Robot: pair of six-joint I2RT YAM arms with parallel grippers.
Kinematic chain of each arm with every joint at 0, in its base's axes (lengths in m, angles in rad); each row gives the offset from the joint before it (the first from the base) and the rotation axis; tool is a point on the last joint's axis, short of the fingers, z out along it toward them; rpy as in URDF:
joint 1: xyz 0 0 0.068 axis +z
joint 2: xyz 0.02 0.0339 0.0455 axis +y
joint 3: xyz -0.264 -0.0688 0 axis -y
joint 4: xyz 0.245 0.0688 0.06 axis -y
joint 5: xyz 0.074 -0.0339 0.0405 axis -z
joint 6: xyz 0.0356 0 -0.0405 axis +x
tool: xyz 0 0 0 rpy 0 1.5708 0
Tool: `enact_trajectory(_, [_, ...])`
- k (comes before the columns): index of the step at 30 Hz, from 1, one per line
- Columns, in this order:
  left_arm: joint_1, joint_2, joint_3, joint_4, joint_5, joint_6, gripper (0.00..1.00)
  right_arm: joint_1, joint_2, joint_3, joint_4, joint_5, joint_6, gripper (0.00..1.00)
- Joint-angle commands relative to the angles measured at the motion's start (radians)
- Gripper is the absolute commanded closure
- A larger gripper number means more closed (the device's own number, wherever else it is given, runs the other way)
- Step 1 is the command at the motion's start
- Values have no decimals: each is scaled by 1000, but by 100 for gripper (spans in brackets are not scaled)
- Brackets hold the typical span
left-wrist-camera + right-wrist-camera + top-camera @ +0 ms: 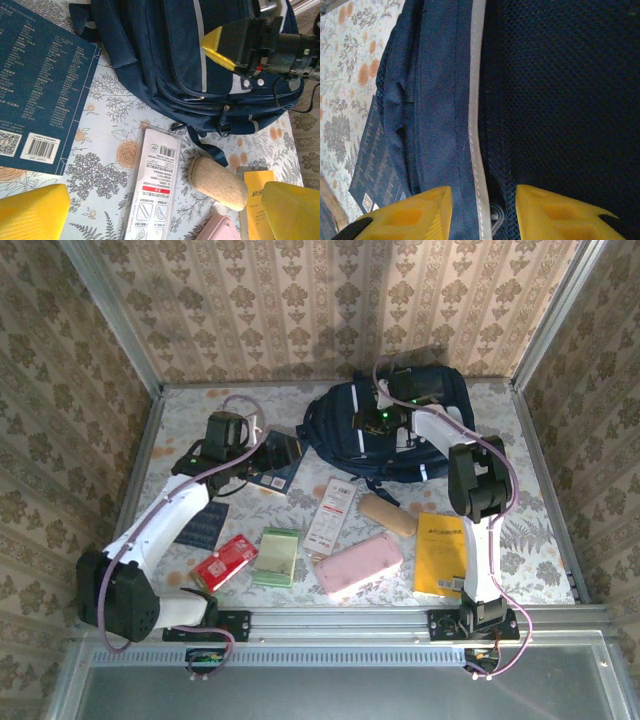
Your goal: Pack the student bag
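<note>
So I'm straddling a seam on the student bag (440,100) with the right gripper (485,202) to pull it open, can't tell if it's clamped; left gripper (285,450) is hovering, fingers wide.

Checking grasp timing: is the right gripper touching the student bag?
Cannot tell. Right wrist view: right gripper straddles the student bag along its white piping; neither contact nor gap shows plainly.
</note>
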Motion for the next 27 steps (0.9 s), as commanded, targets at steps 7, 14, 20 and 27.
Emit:
enact_trajectory(7, [3,21,-28,52,52,-30,0,15,68,57,-30,-116,-34,84])
enact_trajectory(14, [-4,37,1,35,88,2,9,15,122,66,-36,-146,-38,92])
enact_trajectory(20, [-43,29,86,-85,-30,67,8,5,110,77,-33,-148,-24,100])
enact_trajectory(27, [-157,36,200,-161,-200,139,11,-14,-76,86,-46,-142,10,100])
